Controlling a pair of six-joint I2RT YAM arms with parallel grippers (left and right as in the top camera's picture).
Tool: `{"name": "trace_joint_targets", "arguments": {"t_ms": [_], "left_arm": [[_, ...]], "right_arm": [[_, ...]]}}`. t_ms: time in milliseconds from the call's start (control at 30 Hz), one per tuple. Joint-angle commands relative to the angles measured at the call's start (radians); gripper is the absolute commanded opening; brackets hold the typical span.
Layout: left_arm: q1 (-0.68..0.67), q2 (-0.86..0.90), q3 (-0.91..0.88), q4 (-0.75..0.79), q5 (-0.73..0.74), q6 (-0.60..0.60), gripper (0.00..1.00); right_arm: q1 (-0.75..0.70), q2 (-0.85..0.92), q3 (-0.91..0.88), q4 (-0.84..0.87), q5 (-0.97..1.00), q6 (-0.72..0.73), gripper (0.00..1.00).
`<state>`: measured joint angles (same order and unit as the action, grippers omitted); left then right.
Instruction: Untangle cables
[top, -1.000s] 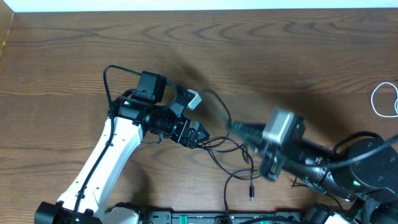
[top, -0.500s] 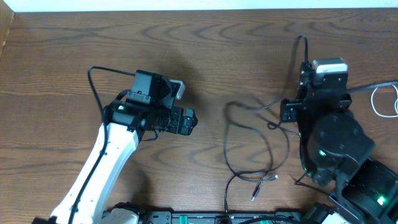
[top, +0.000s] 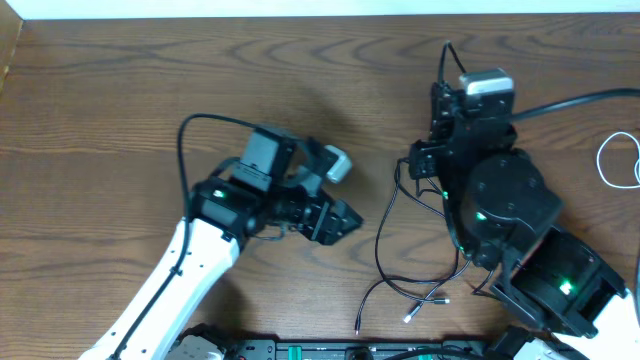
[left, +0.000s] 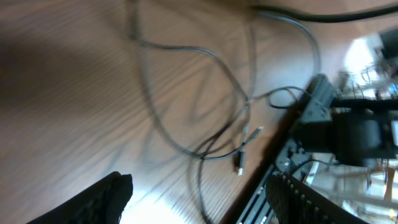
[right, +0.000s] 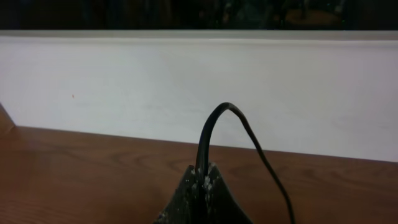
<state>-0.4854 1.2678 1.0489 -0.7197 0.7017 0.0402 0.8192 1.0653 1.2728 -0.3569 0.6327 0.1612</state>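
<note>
Cables (top: 379, 238): black, lying looped near the worktop's (top: 150, 80) front edge.
Left tool (left: 202, 194): gaping wide, gripping nothing.
Right tool (right: 203, 180): pinching one of them.

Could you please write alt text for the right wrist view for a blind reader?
The right gripper, shut, pinches a black cable that arcs up and drops toward the frame's lower right. Behind lie a wooden table and a white wall.

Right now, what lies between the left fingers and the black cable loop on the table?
Nothing but bare table: the overhead view shows a narrow strip of wood between the left fingers and the black cable loop.
</note>
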Motion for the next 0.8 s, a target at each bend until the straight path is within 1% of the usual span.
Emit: {"name": "trace_joint_targets", "arguments": {"t_ms": [0, 100, 167, 233, 333, 400, 467, 633, 767], "left_arm": [[-0.07, 0.004, 0.002, 0.055, 0.002, -0.04, 0.74], [-0.109, 0.005, 0.002, 0.109, -0.104, -0.1, 0.74], [-0.128, 0.006, 0.002, 0.134, -0.185, -0.128, 0.74], [-0.145, 0.006, 0.001, 0.147, -0.276, -0.128, 0.74], [-0.163, 0.006, 0.001, 0.154, -0.388, -0.119, 0.74], [-0.169, 0.006, 0.001, 0.157, -0.404, -0.087, 0.74], [-0.174, 0.007, 0.001, 0.16, -0.404, -0.072, 0.73], [-0.174, 0.047, 0.001, 0.173, -0.404, -0.072, 0.73], [-0.174, 0.114, 0.001, 0.18, -0.396, -0.077, 0.73]], "right_arm": [[-0.003, 0.011, 0.006, 0.004, -0.019, 0.017, 0.01], [0.001, 0.009, 0.006, 0.001, -0.033, 0.017, 0.01], [0.006, 0.001, 0.006, 0.002, -0.079, 0.017, 0.01], [0.01, -0.016, 0.006, 0.007, -0.187, -0.012, 0.01], [0.012, -0.052, 0.006, 0.022, -0.406, -0.146, 0.01], [0.012, -0.077, 0.006, 0.024, -0.506, -0.259, 0.01], [0.012, -0.106, 0.006, 0.025, -0.546, -0.348, 0.01], [0.011, -0.155, 0.006, 0.055, -0.545, -0.361, 0.01], [0.011, -0.173, 0.006, 0.06, -0.496, -0.36, 0.01]]}}
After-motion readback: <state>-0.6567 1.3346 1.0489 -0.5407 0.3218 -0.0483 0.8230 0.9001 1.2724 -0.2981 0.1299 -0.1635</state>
